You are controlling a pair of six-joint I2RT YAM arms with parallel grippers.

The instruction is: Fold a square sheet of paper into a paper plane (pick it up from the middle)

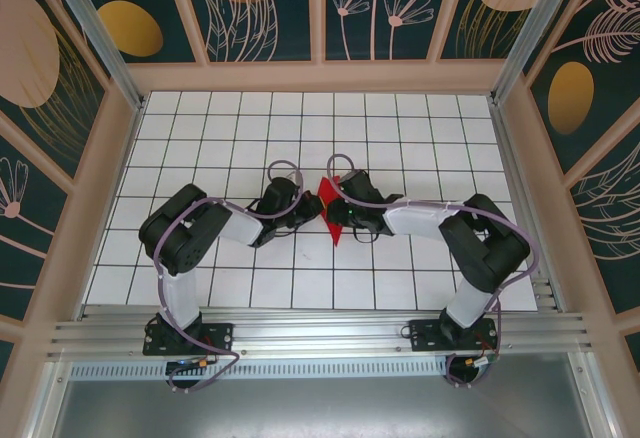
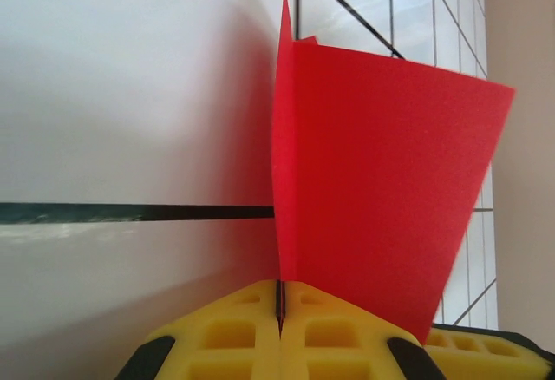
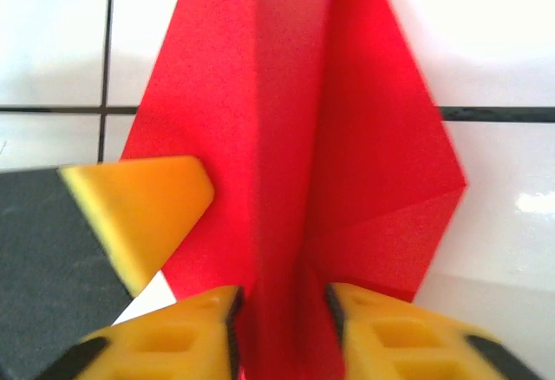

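Observation:
The square sheet of paper (image 1: 334, 210) is bright red and partly folded, with a raised centre ridge and a pointed end, standing up off the tiled table (image 1: 300, 128) between the two grippers. My left gripper (image 2: 280, 298) is shut on the paper's lower edge, and the sheet (image 2: 381, 189) rises straight out of its closed yellow fingers. My right gripper (image 3: 282, 306) straddles the ridge of the paper (image 3: 286, 120), jaws apart on either side of it. A yellow finger of the left gripper (image 3: 139, 206) rests against the paper's left flap. From above, the left gripper (image 1: 308, 208) and right gripper (image 1: 345, 208) meet at mid-table.
White grid tiles cover the table. Wooden frame walls (image 1: 120, 158) with patterned panels close it in at left, right and back. A metal rail (image 1: 320, 333) runs along the near edge, where both arm bases are bolted.

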